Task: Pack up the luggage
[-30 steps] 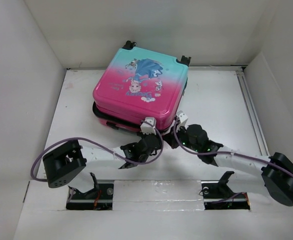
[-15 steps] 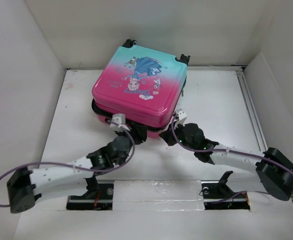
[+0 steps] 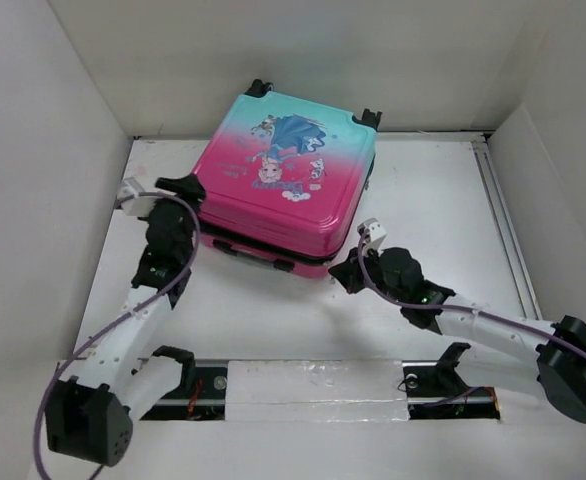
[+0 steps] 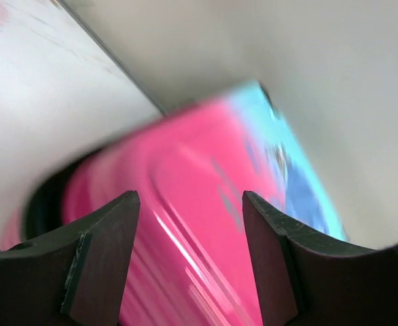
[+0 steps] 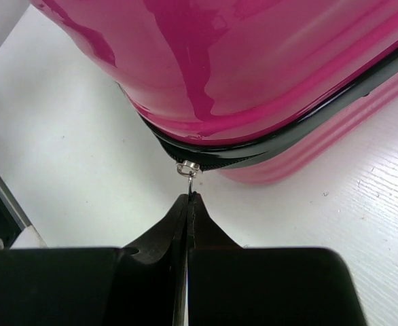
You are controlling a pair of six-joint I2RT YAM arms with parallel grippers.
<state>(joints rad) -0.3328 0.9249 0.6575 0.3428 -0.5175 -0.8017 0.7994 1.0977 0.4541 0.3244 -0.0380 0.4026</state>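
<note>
Luggage (image 3: 283,190) lay closed, far centre of the white desk (image 3: 443,200), which was boxed in by white walls (image 3: 273,50). Left hand (image 3: 183,186) was released beside its left corner. Right hand (image 5: 187,200) was clenched on the zipper pull (image 5: 187,169).

The luggage (image 3: 283,190) lies on the table (image 3: 443,200), left gripper (image 3: 178,190) at its left corner, right gripper (image 3: 345,272) at its near-right zip pull (image 5: 187,168).
</note>
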